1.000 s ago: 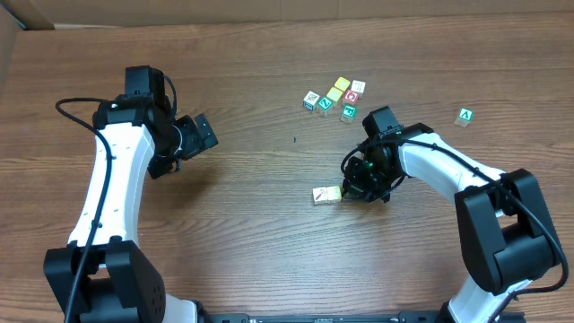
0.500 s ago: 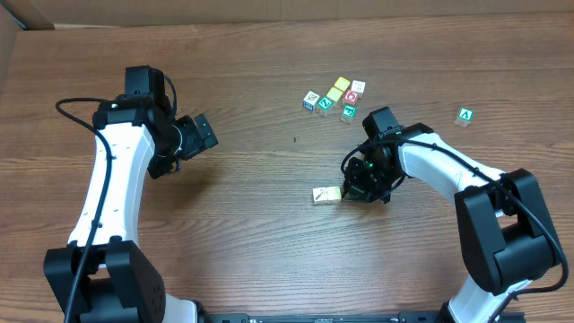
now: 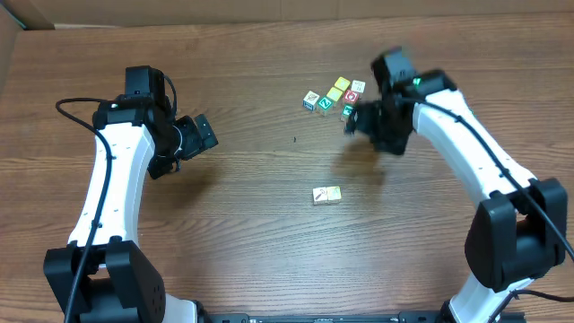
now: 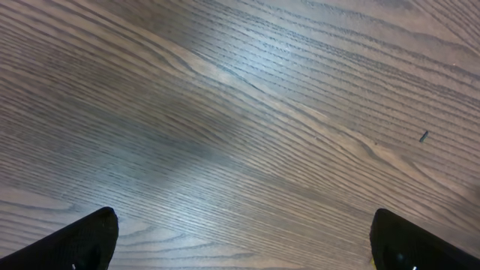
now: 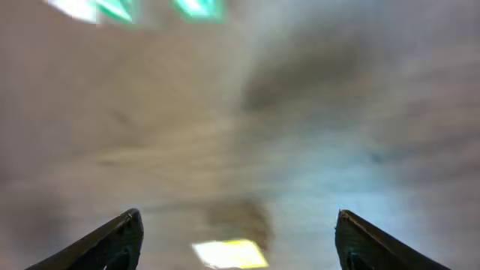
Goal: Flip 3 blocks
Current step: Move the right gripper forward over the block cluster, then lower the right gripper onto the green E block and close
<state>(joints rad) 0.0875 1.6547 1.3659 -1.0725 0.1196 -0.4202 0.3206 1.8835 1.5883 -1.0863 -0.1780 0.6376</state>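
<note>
Plainly, the right fingers (image 5: 112,240) stand spread wide with nothing between them, over wood smeared by motion blur. From overhead they hang at the right near edge of the cluster of cubes (image 3: 334,93) at the far middle of the worktop (image 3: 260,242). The blur hides whether they touch any cube. The pair of blocks (image 3: 326,195) lies nearer, at the middle of the worktop, well apart from both arms. Its white-faced cube on the left touches the pale yellow one on the right. The left fingers (image 4: 82,240) are also spread wide, over bare wood on the left side, holding and touching nothing
</note>
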